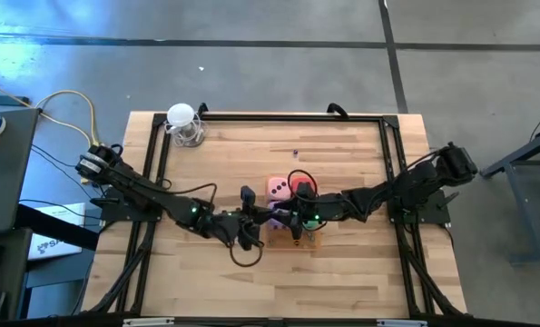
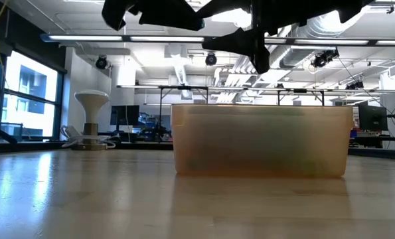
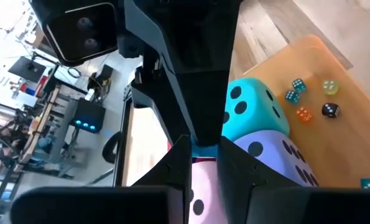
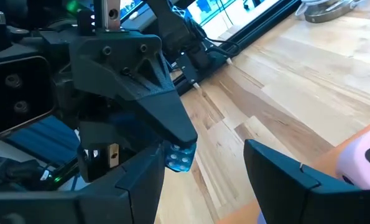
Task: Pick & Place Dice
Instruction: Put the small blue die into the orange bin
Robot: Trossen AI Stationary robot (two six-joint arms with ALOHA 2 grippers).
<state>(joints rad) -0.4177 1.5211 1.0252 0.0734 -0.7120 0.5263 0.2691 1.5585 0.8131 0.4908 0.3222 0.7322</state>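
My left gripper (image 3: 203, 155) is pinched nearly shut over the middle of the table (image 1: 342, 154), and at its tip sits a small blue die (image 4: 180, 155), translucent and lifted clear of the wood. Facing it, almost tip to tip, my right gripper (image 4: 203, 149) hangs with its fingers spread wide and nothing between them. Just under and past my left fingers lie the big soft cubes: the pink die (image 1: 277, 188) closest, then the lilac die (image 3: 278, 158) with the teal die (image 3: 250, 109) pressed against it. I cannot tell whether those two rest inside the orange tray (image 3: 352, 137) or only against its edge. The red die (image 1: 303, 189) sits beside the pink one. Farther along the tray floor lie a few more small dice (image 3: 303, 114), loosely scattered. At the far corner of the table stands a white rounded object (image 1: 183, 123).
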